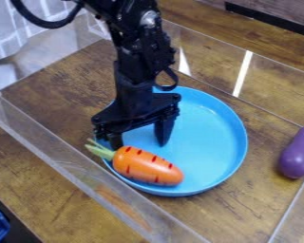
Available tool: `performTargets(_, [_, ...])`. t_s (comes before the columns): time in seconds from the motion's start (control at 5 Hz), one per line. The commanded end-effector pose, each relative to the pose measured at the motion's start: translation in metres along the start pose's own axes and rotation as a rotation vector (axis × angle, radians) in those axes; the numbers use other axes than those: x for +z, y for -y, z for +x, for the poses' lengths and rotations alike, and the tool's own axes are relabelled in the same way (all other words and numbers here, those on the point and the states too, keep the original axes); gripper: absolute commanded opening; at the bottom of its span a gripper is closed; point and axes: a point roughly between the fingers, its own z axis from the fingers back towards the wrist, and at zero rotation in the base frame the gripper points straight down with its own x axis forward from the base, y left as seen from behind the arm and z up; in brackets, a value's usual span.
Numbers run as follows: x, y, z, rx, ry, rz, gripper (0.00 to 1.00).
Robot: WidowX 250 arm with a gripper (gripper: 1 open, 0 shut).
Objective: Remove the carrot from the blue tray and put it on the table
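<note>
1. The gripper (pixel 136 128), jaws spread and empty, points down over the blue tray (pixel 218 142).
2. The carrot (pixel 145 165) lies at the tray's 7 o'clock rim, leaves leftward.
3. Likely light, stiff, smooth plastic; grasp mid-body across its width.
4. Open table (pixel 66 81) lies at 10 o'clock; a clear wall (pixel 66 152) runs close at 7.

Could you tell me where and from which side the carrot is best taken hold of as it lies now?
Probably across its thick orange middle, from straight above. The carrot lies flat in the blue tray, leafy top over the left rim, so its long sides are exposed. The open hand already points downward just behind it.
</note>
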Motion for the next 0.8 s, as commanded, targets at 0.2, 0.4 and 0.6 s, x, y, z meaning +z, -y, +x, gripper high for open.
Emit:
performTargets(0.2, [-0.0072, -0.0198, -0.0179, 0.040, -0.016, 0.069, 1.00])
performTargets(0.4, [-0.0064, -0.0172, -0.0205, 0.027, -0.011, 0.075, 1.00])
performTargets(0.6, [-0.0055, -0.0141, -0.0243, 0.095, -0.021, 0.081, 1.00])
